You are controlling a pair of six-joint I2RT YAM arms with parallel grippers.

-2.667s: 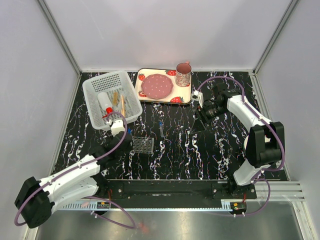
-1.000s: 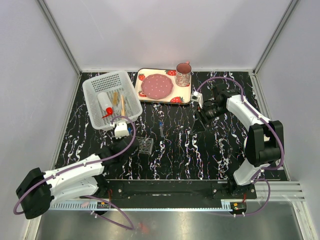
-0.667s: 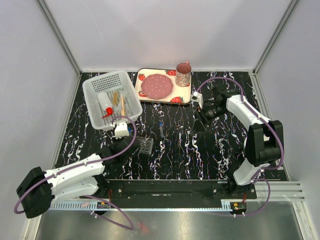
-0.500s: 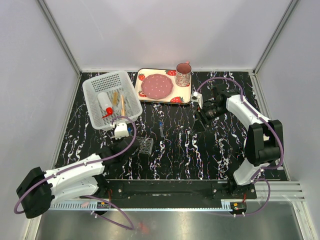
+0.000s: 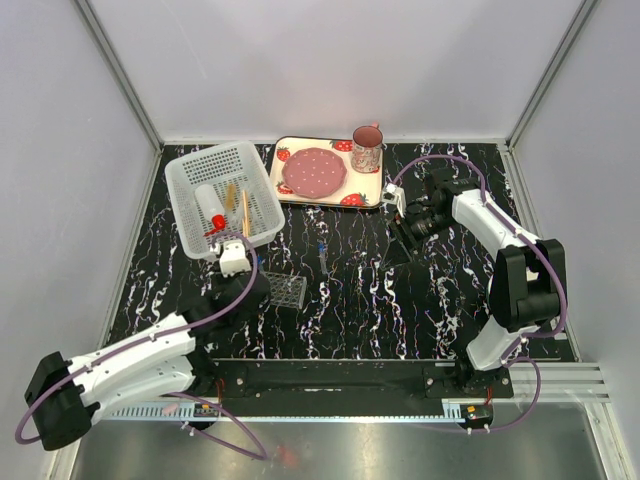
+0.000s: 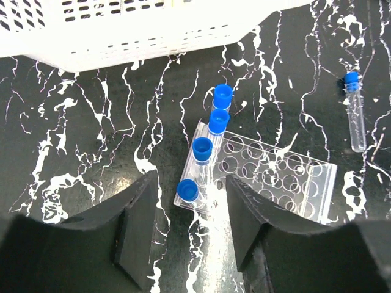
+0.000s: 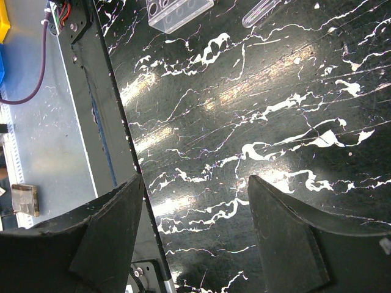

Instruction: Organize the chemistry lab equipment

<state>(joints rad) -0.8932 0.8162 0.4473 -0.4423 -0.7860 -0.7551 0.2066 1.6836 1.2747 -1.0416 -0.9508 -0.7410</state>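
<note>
Top view: the basket (image 5: 258, 170) sits at the far left of the table (image 5: 400, 310), with the bottle (image 5: 208, 205) and the sticks (image 5: 243, 207) lying in it. The rack (image 5: 286, 290) stands on the table near the basket's front corner. The left gripper (image 5: 256, 288) is at the rack's left end. A loose tube (image 5: 322, 252) lies on the table just beyond the rack, to its right. The tray (image 5: 290, 152) at the back carries a plate (image 5: 313, 172) and a mug (image 5: 367, 147). The right gripper (image 5: 398, 248) hangs over bare table right of the tray, well apart from the rack.

Left wrist: the left gripper (image 6: 192, 186) has its jaws apart and grips nothing. Four capped tubes (image 6: 201, 149) stand in a row along the rack's (image 6: 275, 180) left edge; the nearest one sits in the gap between the fingers (image 6: 137, 235), touching neither. The rack's other holes are unfilled. The loose tube (image 6: 355, 116) lies at far right, the basket (image 6: 153, 36) wall across the top.

Right wrist: the right gripper (image 7: 195, 204) has its jaws wide apart and empty above the table (image 7: 256, 110). A corner of the rack (image 7: 177, 11) and the end of the loose tube (image 7: 266, 9) show at the top edge.
</note>
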